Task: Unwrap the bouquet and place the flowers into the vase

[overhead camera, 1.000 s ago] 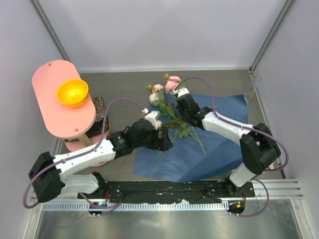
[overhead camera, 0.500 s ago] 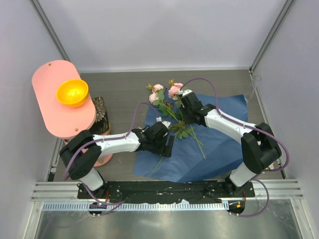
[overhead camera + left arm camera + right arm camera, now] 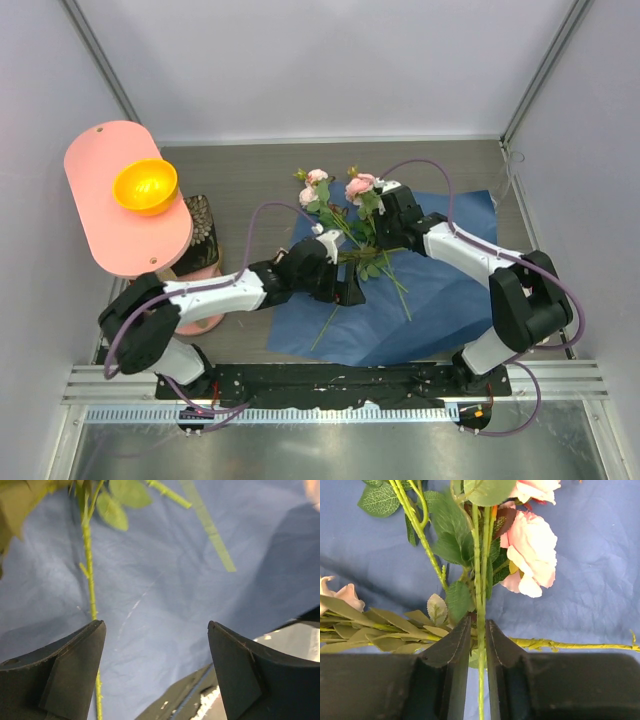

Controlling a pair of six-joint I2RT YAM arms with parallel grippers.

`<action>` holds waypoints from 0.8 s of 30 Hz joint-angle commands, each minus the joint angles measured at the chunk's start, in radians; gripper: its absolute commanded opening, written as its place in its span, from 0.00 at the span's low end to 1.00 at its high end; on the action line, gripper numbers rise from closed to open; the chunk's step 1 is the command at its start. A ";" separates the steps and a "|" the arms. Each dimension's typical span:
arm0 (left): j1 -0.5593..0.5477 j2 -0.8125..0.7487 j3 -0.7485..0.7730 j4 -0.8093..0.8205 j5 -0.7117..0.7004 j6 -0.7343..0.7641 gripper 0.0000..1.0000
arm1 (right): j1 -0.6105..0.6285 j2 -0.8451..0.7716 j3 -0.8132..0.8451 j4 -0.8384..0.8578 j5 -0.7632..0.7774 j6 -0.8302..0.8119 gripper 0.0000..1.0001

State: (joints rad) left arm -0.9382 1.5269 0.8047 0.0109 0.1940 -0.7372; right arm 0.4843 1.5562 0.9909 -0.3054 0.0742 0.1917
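Flowers lie loose on the blue paper, which is spread flat on the table. We judge the unwrapping done and the step in hand to be gathering the stems for the move to the vase. Pink heads point toward the far side and the thin green stems trail back toward the arms.

Our right gripper sits just below the heads. Its jaws are narrow and closed about a pair of thin stems that run straight up between them to a pink rose. Other stems and leaves fan out to either side, outside that grip, so we think it has only part of the bunch.

Our left gripper hangs over the paper near the lower stems. Its jaws are spread wide with nothing between them, and one stem runs just beside its left finger.

We cannot pick out the vase with any confidence in these views; being clear glass, it may be lost against the walls.

The next move calls for a firm pinch before any lift, since such thin stems could slip or twist. The left gripper could close on the stray stems so the bunch travels as one. The stems then need to be turned cut ends down and lined up over a slim rim. Leaves may snag there.
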 commanded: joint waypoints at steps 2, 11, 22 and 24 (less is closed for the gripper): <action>0.025 -0.172 0.048 0.014 -0.013 -0.013 0.90 | -0.003 -0.068 -0.008 0.046 -0.042 0.021 0.32; 0.131 -0.064 0.264 -0.166 -0.068 -0.198 0.85 | -0.003 -0.307 -0.052 -0.075 0.209 0.141 0.41; 0.210 0.539 0.849 -0.405 -0.028 -0.359 0.66 | -0.001 -0.778 -0.204 -0.162 0.305 0.247 0.50; 0.207 0.585 0.867 -0.402 -0.039 -0.398 0.60 | -0.003 -0.788 -0.199 -0.173 0.311 0.233 0.50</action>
State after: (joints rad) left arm -0.7311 2.0583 1.6012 -0.2962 0.1520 -1.0454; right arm 0.4824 0.8017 0.7963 -0.4599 0.3420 0.4107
